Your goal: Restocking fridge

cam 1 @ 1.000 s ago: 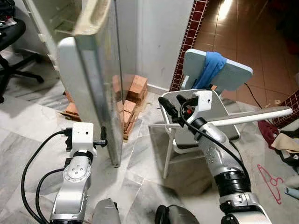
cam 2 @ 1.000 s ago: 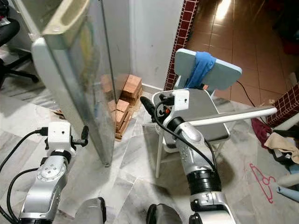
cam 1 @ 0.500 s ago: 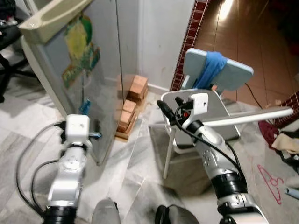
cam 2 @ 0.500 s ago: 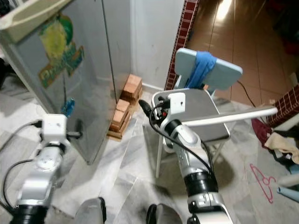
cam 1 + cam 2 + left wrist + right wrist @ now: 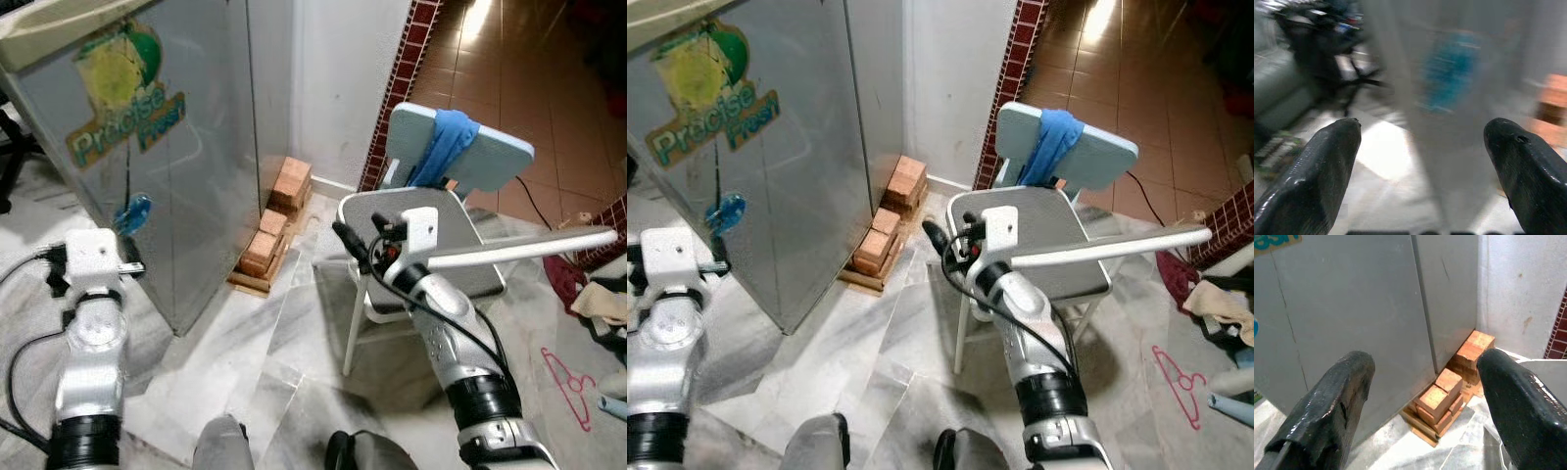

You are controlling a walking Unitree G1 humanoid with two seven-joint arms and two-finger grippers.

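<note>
Fridge door (image 5: pixel 186 166), grey with a green-and-yellow sticker, stands at the left of the head views, its lower corner over the marble floor (image 5: pixel 284 333) beside stacked bricks (image 5: pixel 274 211). Left gripper (image 5: pixel 132 267) sits just beside the door face; right gripper (image 5: pixel 355 247) hovers before a white chair (image 5: pixel 460 245).

Left wrist view: jaws wide apart, empty, door blurred ahead. Risk: jaws may graze the door.

Right wrist view: jaws wide, empty, facing bricks.

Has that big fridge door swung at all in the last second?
Yes. The fridge door has swung toward shut: judged against the bricks, it stood edge-on; now its stickered front faces the camera.
</note>
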